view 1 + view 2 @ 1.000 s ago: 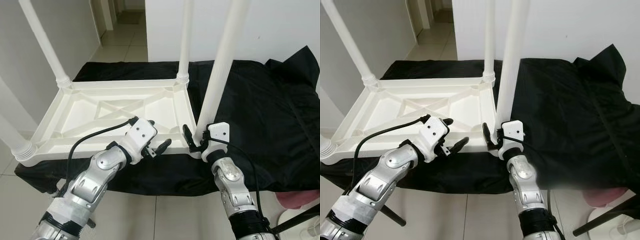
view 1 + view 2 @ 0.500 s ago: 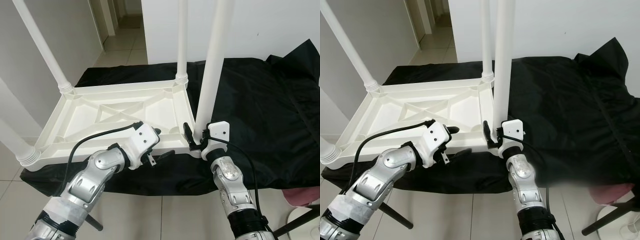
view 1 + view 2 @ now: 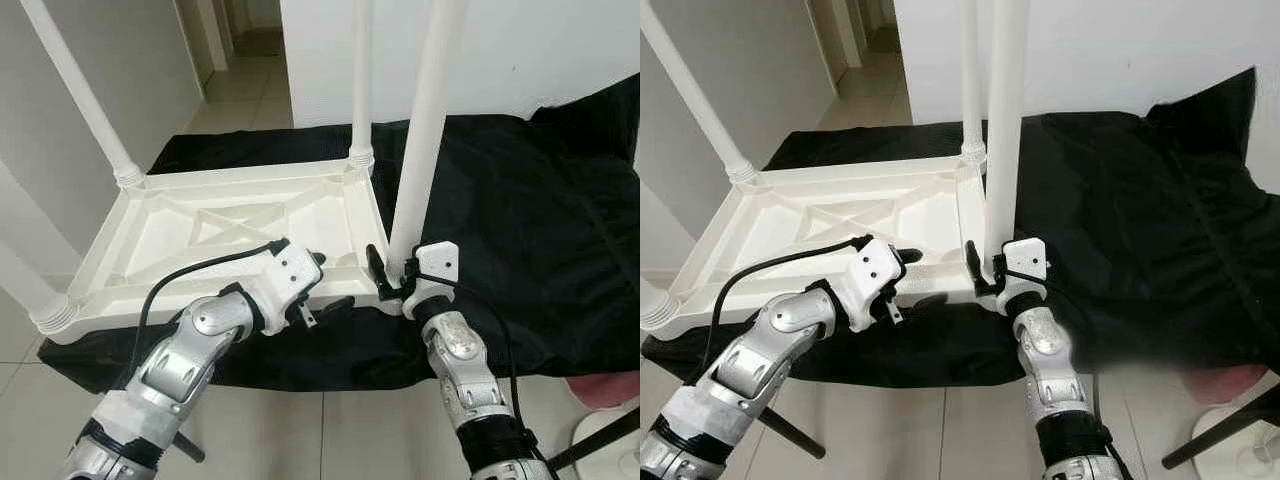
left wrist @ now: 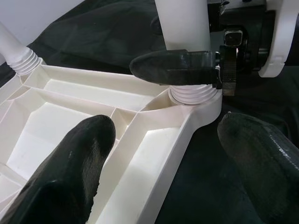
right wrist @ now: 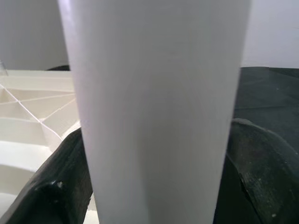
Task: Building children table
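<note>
The upturned white tabletop [image 3: 230, 225] lies on the black-draped surface [image 3: 520, 200], near its front edge. Its near-right leg [image 3: 425, 140] stands pinched in the right gripper [image 3: 392, 280] jaws; the left gripper [image 3: 320, 285] jaws straddle the tabletop's front rim, spread.

White walls [image 3: 560, 40], pale tiled floor [image 3: 240, 85] (running into a hallway), black cloth [image 3: 540, 220] draped over the work surface.

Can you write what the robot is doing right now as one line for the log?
stage: fitting leg | right tool: shut on near-right leg | left tool: open, astride table top edge | surface: black cloth
</note>
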`<state>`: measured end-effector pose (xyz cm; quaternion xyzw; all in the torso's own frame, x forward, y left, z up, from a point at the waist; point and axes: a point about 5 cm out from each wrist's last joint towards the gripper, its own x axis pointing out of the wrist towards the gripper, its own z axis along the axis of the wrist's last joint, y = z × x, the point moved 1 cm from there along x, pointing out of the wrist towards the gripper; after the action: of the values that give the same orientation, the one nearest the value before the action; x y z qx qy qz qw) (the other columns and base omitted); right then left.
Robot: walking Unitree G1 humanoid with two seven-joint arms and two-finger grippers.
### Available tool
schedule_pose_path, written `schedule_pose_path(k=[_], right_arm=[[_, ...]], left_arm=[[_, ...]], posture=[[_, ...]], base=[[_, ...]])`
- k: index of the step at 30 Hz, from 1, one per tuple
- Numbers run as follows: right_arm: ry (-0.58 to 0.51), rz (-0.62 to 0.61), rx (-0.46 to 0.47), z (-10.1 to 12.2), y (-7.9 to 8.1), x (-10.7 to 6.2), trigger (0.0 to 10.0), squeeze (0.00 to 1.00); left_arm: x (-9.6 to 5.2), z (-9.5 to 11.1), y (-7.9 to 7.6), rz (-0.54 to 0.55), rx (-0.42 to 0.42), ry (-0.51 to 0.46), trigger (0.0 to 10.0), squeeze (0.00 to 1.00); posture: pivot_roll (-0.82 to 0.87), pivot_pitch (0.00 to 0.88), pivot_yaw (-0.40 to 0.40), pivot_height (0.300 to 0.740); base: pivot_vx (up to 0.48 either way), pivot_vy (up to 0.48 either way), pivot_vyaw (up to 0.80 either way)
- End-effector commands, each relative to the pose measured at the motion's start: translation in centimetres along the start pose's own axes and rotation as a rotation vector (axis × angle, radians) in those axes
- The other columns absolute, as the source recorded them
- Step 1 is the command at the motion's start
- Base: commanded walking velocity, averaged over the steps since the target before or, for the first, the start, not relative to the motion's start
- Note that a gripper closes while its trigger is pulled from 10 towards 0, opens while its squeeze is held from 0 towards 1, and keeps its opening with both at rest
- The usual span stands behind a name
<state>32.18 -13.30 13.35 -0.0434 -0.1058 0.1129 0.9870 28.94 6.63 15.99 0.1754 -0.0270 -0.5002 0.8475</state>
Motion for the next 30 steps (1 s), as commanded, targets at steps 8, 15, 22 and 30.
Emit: schedule_pose_path(k=[8,15,22,30], right_arm=[[0.011,0.043,-0.011,0.1,0.2,0.3,10.0,0.0],[0.012,0.042,-0.023,0.2,-0.5,0.3,10.0,0.0],[0.015,0.044,-0.032,0.3,-1.0,0.2,10.0,0.0],[0.005,0.045,-0.041,0.5,-1.5,0.2,10.0,0.0]], left_arm=[[0.1,-0.2,0.2,0.026,0.003,-0.003,10.0,0.0],[0.5,0.0,-0.1,0.04,-0.012,-0.019,10.0,0.0],[0.5,-0.1,-0.2,0.045,-0.017,-0.026,10.0,0.0],[0.6,0.3,0.1,0.04,-0.028,-0.048,10.0,0.0]], posture=[[0.0,0.0,0.031,0.74],[0.0,0.0,-0.001,0.74],[0.0,0.0,-0.019,0.74],[0.0,0.0,-0.027,0.74]], base=[[0.0,0.0,0.0],[0.0,0.0,0.0],[0.0,0.0,0.0],[0.0,0.0,0.0]])
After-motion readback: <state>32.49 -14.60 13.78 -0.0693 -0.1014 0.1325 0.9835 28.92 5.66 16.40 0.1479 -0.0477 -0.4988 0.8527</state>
